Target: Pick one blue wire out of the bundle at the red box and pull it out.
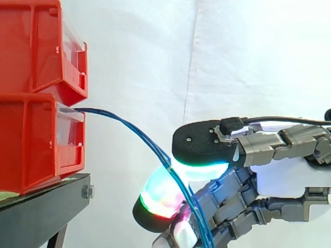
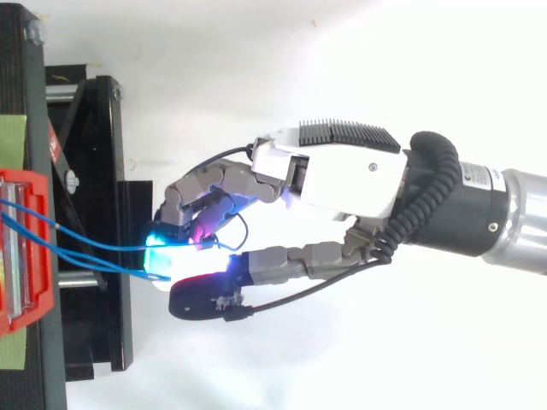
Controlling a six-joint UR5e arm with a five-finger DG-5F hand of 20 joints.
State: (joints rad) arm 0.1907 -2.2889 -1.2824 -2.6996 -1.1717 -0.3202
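Side view: hand [image 1: 289, 178] pinches blue wires [image 1: 150, 144] from red box [image 1: 31, 144], lower ends cut off.

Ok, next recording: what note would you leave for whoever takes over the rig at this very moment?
Hand: partly open, fingers curled, thumb and finger pads pinching the blue wires.
Wires: they come out of the lower red bin on the black stand and slope down to the hand, with their far ends in the bin.
Done: the grasp on the bundle is made.
Left: several strands pass between the pads, and I cannot tell whether one is singled out. Check that, then pull one strand away from the bin until it is out.
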